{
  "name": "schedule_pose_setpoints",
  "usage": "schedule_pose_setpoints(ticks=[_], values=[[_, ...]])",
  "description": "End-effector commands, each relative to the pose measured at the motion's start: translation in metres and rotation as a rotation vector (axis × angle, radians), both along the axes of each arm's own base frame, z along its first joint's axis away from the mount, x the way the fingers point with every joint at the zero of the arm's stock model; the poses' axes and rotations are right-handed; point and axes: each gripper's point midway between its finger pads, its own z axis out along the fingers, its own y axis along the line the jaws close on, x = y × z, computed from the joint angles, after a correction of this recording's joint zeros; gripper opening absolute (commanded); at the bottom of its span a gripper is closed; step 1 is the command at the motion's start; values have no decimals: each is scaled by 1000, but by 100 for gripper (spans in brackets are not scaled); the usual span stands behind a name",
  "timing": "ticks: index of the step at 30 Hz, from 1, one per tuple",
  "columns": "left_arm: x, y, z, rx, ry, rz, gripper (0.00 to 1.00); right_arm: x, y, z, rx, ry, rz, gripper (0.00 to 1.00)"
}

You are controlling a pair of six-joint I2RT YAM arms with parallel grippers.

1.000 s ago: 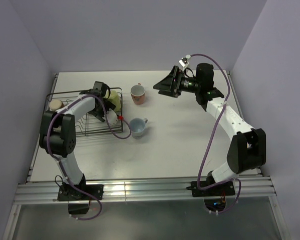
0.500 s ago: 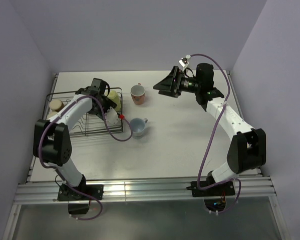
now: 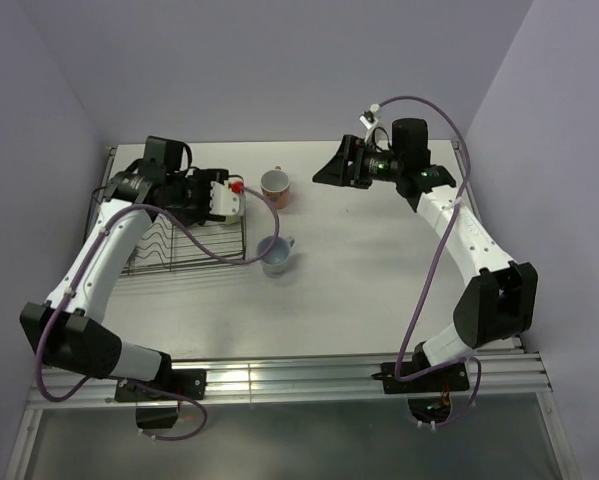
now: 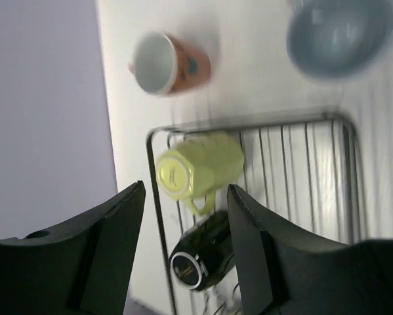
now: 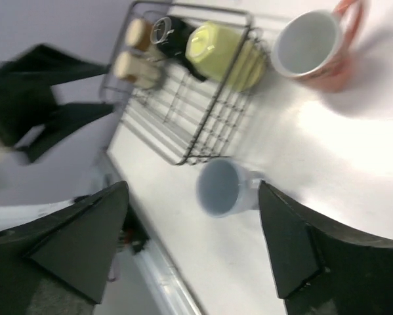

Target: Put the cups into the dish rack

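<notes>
L gripper [image 4: 186, 190] hangs over the far right corner of the dish rack [image 3: 169, 252], fingers spread wide, nothing btwn them. R gripper [image 5: 193, 187] is up in the air over the far side of the table [image 3: 379, 290], well apart from the rack, also spread wide & empty. Four cups are in the rack, all at its far end: pale yellow mug [image 4: 199, 164] on its side at the far right corner, base twd the L wrist cam; black cup [image 4: 203, 259] just beside it, also tipped over; two brown cups [image 5: 132, 65] next along twd the left, too blurred to tell how they're set. Two cups are outside the rack, on the table: pink mug [image 3: 274, 187] upright, mouth up, near the rack's far right corner; light blue mug [image 3: 275, 254] upright just beside the near right corner, handle twd the right.
</notes>
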Motion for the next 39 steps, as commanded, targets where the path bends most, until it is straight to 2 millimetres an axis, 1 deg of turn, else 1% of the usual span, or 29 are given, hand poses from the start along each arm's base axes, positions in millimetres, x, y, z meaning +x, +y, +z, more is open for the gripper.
schedule_pose_setpoints(ticks=[1, 2, 3, 4, 5, 6, 7, 8, 9, 10, 11, 12, 13, 14, 15, 16, 17, 19, 20, 22, 23, 26, 29, 31, 33, 34, 36, 37, 39], values=[[-23, -35, 62, -412, 147, 78, 61, 23, -22, 10, -186, -132, -86, 85], [-26, -34, 69, -500, 229, 156, 61, 37, -27, 2, -242, -140, -128, 84], [-28, -35, 76, -556, 264, 178, 61, 44, -26, 11, -258, -170, -145, 83], [-35, -38, 86, -616, 296, 173, 61, 50, -27, 9, -282, -171, -164, 81], [-34, -40, 98, -701, 342, 219, 60, 63, -31, 0, -339, -172, -212, 79], [-35, -35, 109, -754, 346, 248, 60, 68, -23, 9, -354, -203, -225, 77], [-37, -34, 110, -791, 377, 261, 61, 74, -22, 4, -383, -197, -244, 73], [-32, -29, 121, -863, 393, 308, 61, 88, -25, -10, -436, -176, -305, 73], [-33, -24, 130, -902, 393, 333, 62, 97, -21, 0, -437, -195, -331, 73], [-33, -21, 131, -931, 411, 349, 62, 100, -11, -2, -445, -193, -336, 73], [-30, -13, 139, -982, 424, 384, 62, 109, -5, -15, -462, -168, -349, 73], [-32, -10, 144, -1005, 423, 395, 63, 119, -5, -3, -470, -195, -397, 73], [-33, -8, 142, -1018, 434, 411, 63, 122, 5, -6, -484, -191, -412, 72], [-33, -5, 143, -1039, 450, 432, 63, 130, 11, -21, -503, -162, -427, 72], [-35, -4, 146, -1049, 441, 433, 63, 138, 14, -9, -499, -186, -455, 72], [-35, -2, 145, -1052, 441, 442, 64, 140, 20, -16, -506, -173, -446, 72], [-37, -1, 145, -1078, 473, 469, 64, 145, 27, -29, -512, -150, -442, 72], [-38, 2, 144, -1092, 475, 483, 64, 149, 36, -35, -505, -150, -435, 72], [-38, 4, 143, -1099, 479, 495, 65, 151, 43, -48, -512, -132, -428, 72], [-40, 6, 139, -1101, 485, 500, 67, 153, 50, -58, -512, -121, -415, 72], [-41, 6, 138, -1099, 481, 501, 69, 154, 55, -69, -515, -102, -408, 72], [-40, 7, 131, -1104, 489, 522, 69, 155, 63, -88, -521, -80, -388, 72], [-38, 15, 127, -1112, 488, 544, 69, 157, 68, -107, -529, -62, -380, 72], [-38, 15, 125, -1111, 489, 549, 69, 159, 72, -116, -529, -56, -377, 71], [-37, 17, 124, -1113, 486, 554, 70, 161, 76, -120, -525, -57, -375, 70], [-37, 16, 123, -1112, 489, 555, 70, 162, 78, -127, -529, -48, -373, 70], [-37, 17, 121, -1111, 490, 560, 70, 163, 82, -132, -528, -46, -369, 69], [-37, 17, 120, -1108, 487, 560, 70, 162, 85, -139, -537, -39, -360, 69], [-37, 18, 119, -1106, 489, 564, 70, 163, 88, -143, -542, -42, -361, 67]])
